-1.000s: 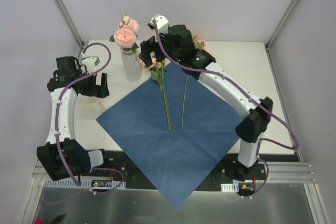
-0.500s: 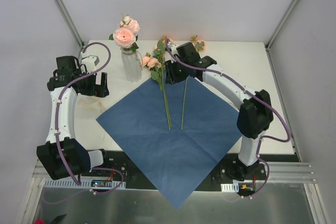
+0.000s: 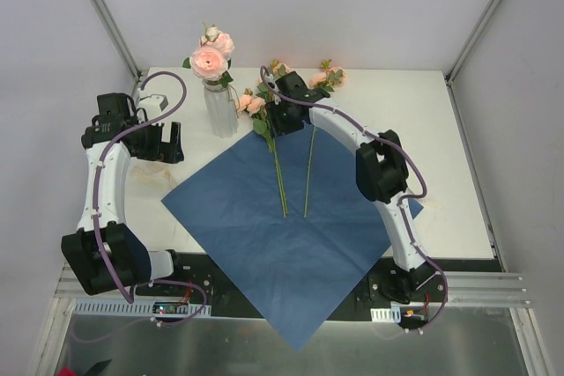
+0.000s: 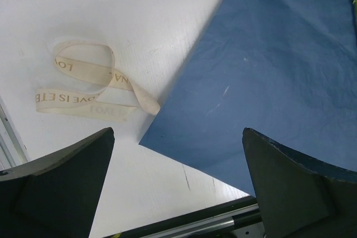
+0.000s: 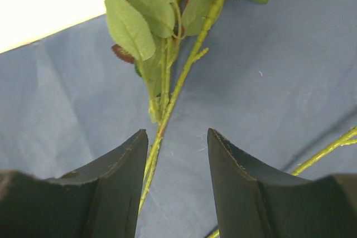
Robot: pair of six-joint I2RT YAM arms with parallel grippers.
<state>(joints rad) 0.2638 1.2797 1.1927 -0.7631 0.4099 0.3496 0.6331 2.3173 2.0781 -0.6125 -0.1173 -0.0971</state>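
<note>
Over the 12 o'clock corner of the blue paper (image 3: 291, 244), right tool (image 5: 177, 135) is spread w/ the leafy stem (image 5: 185, 76) between its fingers, not pinched; stem's long axis runs 1 to 7 o'clock in wrist view, approx 12 to 6 from above; right arm far nearer than left. Left tool (image 4: 177, 135) spread too, above the bench (image 4: 139, 15), near the ribbon (image 4: 72, 100) by the paper's 9 o'clock corner. Count: 3 stems, third stem (image 3: 308, 169) just beside at 3 o'clock; 1 paper; 1 ribbon; 1 vase (image 3: 220, 112).

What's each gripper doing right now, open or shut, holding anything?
Left gripper: open, empty, above ribbon and blue paper.
Right gripper: open, empty, over a flower stem.
</note>
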